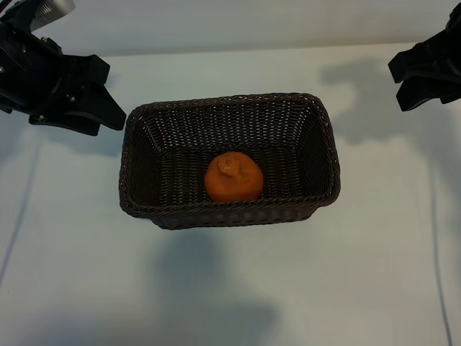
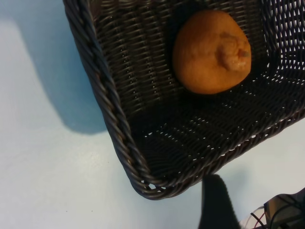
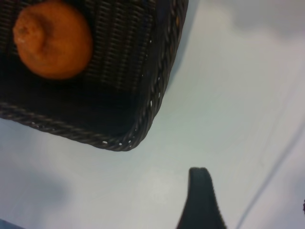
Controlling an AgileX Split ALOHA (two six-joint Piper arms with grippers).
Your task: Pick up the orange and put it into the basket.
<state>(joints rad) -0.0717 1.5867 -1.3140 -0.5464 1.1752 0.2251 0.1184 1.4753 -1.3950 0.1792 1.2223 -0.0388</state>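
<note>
Nearest the camera is bare pale table (image 1: 230, 288), and just beyond it the front rim of the basket (image 1: 223, 213), which sits at the middle of the table. Inside it rests the orange (image 1: 232, 177), on the woven floor a little clear of the front wall, roughly midway between the two short ends, its little knob pointing up. Nothing is touching it.

Both arms hang back near the far corners of the table, the left close by the basket, the right farther off. At the far-left corner, the left gripper (image 1: 108, 97) has its fingers parted fairly wide and is holding nothing. Over at the far-right corner, the right gripper (image 1: 403, 83) looks the same, jaws apart and nothing between them. From each wrist camera a single dark fingertip (image 2: 217, 205) pokes into view over bare table, with a basket corner and the fruit beyond.

To my eye the job looks finished (the fruit is down inside, and no hand is on it). What is left is only to keep clear. Doing that well means leaving the fingers spread as they are, staying above and outside the braided rim, and not swinging across the basket, since a nudge to its wall could slide the light wicker or set the fruit rolling.
</note>
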